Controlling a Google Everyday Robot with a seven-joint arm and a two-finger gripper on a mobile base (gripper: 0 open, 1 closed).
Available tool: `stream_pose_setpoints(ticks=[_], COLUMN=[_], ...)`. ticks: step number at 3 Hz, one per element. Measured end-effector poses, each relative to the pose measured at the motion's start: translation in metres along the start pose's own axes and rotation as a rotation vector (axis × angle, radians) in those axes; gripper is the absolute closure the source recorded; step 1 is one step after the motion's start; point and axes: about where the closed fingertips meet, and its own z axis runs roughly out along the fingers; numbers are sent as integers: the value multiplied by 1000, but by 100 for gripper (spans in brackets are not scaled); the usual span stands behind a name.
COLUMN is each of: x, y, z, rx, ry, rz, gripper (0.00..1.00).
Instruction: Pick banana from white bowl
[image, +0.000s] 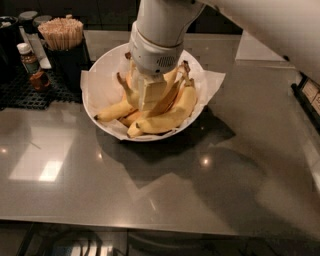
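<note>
Vantage: looking down from high above the near side of the grey counter (165, 190), tilting steeply toward its glossy top.
Facing: pointing across the counter toward its far edge, with the near edge running along the bottom.
Closeness: sitting near, with the white bowl (150, 138) filling the upper middle.
Left edge: taking in the dark cup of wooden sticks (62, 32), a small brown bottle (31, 62) and a black mesh mat (25, 95).
Upper right: catching the robot's pale arm (160, 30) coming in large from that corner.
Gripper (150, 92): hanging at top centre, reaching down among the bananas (170, 115) in the bowl.
</note>
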Motion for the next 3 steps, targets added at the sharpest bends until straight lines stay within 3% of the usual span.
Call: stream_pose_setpoints(ticks=[1,2,3], x=[-45,-98,-103], y=[7,27,29], z=[-21,-63,-67], rx=[219,422,430], ry=[96,170,167], rz=[-32,-100,-109], gripper=[100,100,100])
